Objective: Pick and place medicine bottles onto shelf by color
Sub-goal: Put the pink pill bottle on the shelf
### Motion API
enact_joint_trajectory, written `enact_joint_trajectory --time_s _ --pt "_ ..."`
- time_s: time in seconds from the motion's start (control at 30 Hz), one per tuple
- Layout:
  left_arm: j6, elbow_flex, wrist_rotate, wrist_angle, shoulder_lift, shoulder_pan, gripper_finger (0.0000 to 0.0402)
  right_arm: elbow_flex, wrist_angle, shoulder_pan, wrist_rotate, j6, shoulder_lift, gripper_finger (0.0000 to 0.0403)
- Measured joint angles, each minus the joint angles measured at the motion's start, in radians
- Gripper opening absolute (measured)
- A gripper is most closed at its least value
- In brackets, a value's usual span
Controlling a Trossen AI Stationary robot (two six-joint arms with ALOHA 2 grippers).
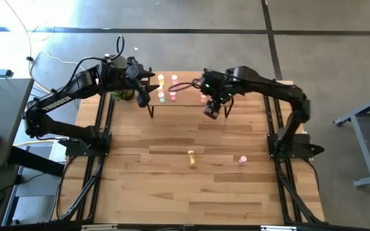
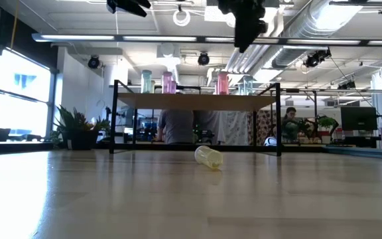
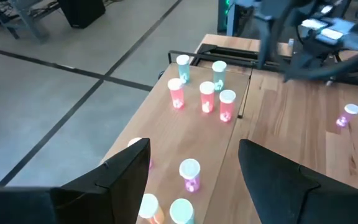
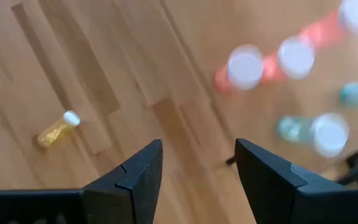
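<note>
Hovering over the shelf [image 1: 188, 101], both tools are part open and empty: left tool [image 1: 144, 90], right tool [image 1: 212, 110]. Yellow bottle [image 1: 191, 158] lies on the tabletop [image 1: 172, 186].

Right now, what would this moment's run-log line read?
left gripper: open, over shelf | right gripper: open, empty, beside shelf | off shelf: yellow bottle lying, pink bottle

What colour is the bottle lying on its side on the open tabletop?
Yellow, with a pale cap: the fallen bottle shows best in the right wrist view.
</note>
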Motion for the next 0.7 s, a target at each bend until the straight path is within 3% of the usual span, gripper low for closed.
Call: enact_joint_trajectory --time_s 0.37,0.7 --pt "-0.033 0.0 0.0 0.0 0.0 0.0 0.0236 -0.479 0.16 0.135 -0.019 0.281 -0.375 0.0192" --pt "-0.106 0.0 0.005 -0.014 0.003 0.0 0.0236 -0.764 0.193 0.253 -0.038 0.524 -0.63 0.0193"
